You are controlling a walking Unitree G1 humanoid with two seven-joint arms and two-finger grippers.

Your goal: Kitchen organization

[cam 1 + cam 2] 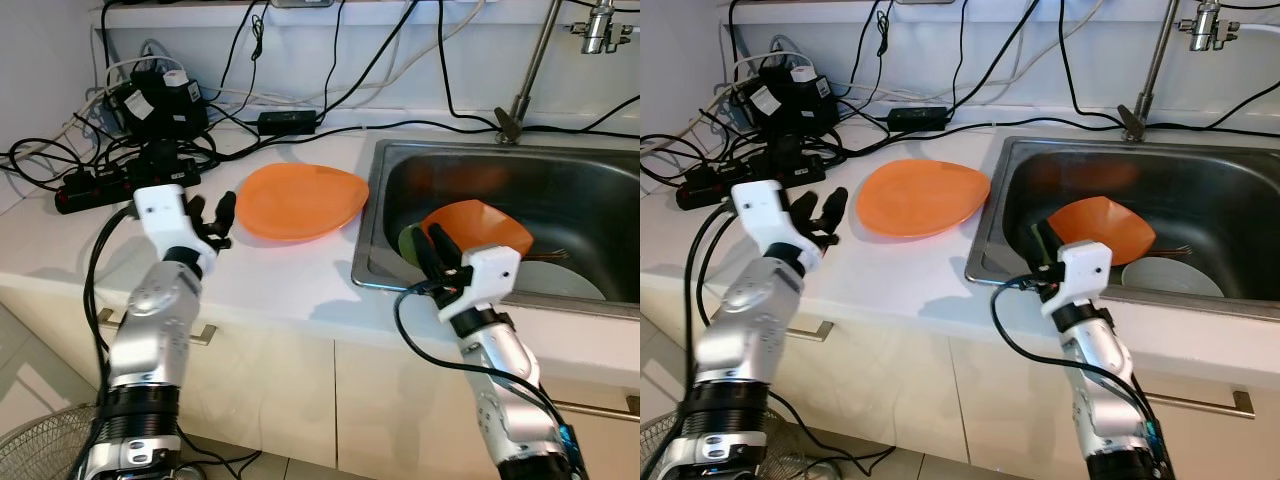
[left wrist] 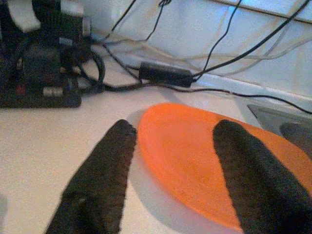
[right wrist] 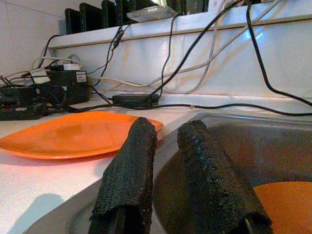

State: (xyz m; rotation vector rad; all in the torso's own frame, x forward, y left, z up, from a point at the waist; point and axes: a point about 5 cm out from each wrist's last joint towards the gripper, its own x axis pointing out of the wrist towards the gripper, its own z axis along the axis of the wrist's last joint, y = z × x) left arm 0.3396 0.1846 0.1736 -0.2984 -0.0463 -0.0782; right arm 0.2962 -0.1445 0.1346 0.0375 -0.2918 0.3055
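The left gripper [image 1: 213, 222] is held with fingers spread just beside the orange plate [image 1: 300, 200], which lies on the countertop [image 1: 270, 280] near the sink's [image 1: 395, 270] left rim. The right gripper [image 1: 440, 252], fingers parted and empty, is positioned over the sink, near the orange bowl [image 1: 485, 225] in the basin. A plate grasp is judged pending; a short advance and closure on its edge are required.

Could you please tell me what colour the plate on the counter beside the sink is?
The plate is plain orange; the left eye view shows it best.
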